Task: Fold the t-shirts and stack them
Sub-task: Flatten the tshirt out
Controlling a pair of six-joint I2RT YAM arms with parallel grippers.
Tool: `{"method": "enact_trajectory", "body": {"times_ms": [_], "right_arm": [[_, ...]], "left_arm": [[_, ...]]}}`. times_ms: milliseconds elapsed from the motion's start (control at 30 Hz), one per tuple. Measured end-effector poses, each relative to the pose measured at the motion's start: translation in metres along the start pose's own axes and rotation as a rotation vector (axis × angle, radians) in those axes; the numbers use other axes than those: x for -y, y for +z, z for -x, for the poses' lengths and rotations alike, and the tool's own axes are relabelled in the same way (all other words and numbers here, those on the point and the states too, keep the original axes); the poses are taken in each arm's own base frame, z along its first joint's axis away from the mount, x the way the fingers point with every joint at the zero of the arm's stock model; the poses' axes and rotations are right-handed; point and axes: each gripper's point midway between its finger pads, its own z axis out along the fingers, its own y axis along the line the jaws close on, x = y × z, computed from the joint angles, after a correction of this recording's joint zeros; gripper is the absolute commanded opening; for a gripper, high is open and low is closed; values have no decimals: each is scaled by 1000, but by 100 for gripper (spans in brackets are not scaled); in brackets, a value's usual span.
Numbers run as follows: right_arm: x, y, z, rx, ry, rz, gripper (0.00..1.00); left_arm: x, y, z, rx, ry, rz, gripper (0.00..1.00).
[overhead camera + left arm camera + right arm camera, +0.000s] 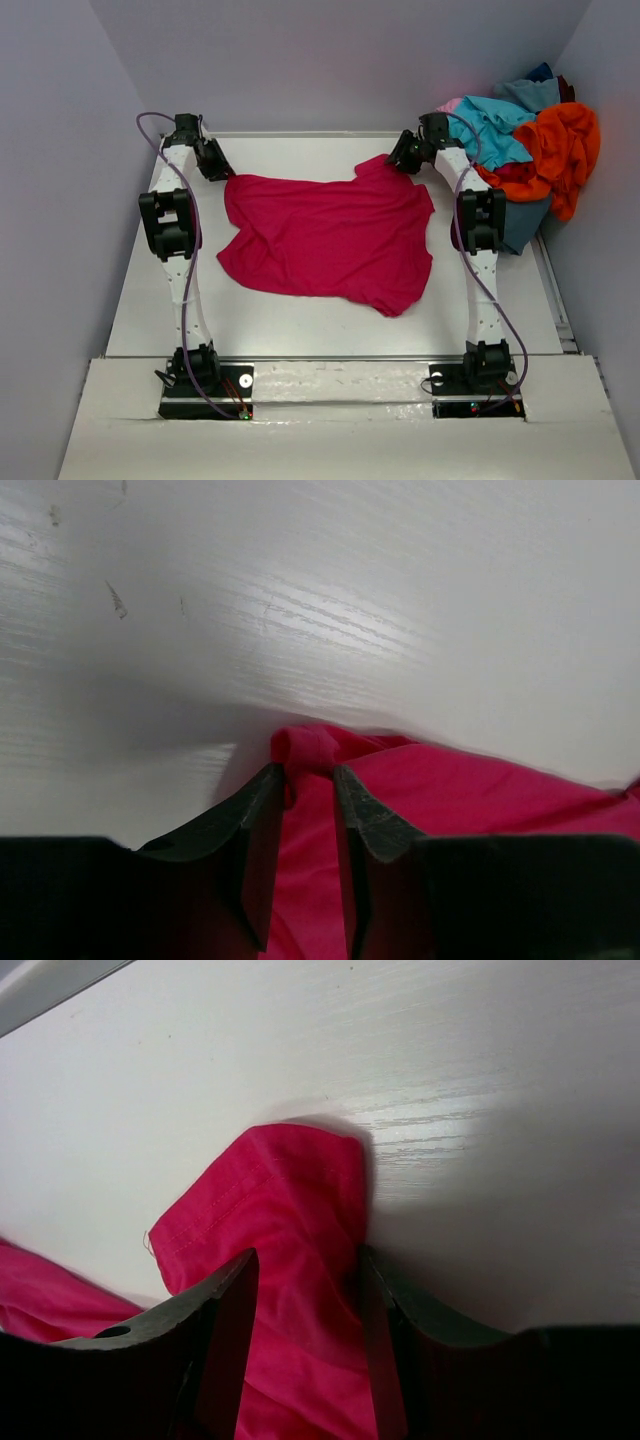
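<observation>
Seemingly, left gripper (306,772) and right gripper (306,1256) straddle t-shirt (325,235).

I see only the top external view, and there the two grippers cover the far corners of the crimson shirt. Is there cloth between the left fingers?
Observer: Yes. In the left wrist view a bunched corner of the crimson t-shirt sits right at the tips of the left gripper. I cannot tell if it is pinched firmly.
Operator: And the right side?
Observer: The right wrist view shows the right gripper astride a stitched hem edge, jaws apart, with cloth lying between them.
</observation>
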Motion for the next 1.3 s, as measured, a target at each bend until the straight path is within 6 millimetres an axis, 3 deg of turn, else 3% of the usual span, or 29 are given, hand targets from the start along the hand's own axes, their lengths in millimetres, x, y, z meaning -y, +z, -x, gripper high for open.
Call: {"method": "enact_trajectory", "body": {"times_ms": [233, 367, 400, 533, 1033, 1300], "right_arm": [[2, -3, -3, -16, 7, -17, 44], [4, -3, -5, -30, 10, -30, 28], [4, -3, -6, -32, 11, -32, 28], [7, -2, -9, -44, 15, -43, 7], [13, -10, -14, -59, 21, -99, 7], [2, -48, -10, -62, 19, -145, 7]], "left_arm": [[1, 0, -3, -13, 1, -9, 21], [2, 0, -3, -15, 2, -14, 6], [2, 0, -4, -15, 1, -14, 6], [2, 0, -4, -16, 2, -15, 6], [2, -5, -1, -5, 3, -4, 6], [34, -63, 26, 102, 40, -30, 6]]}}
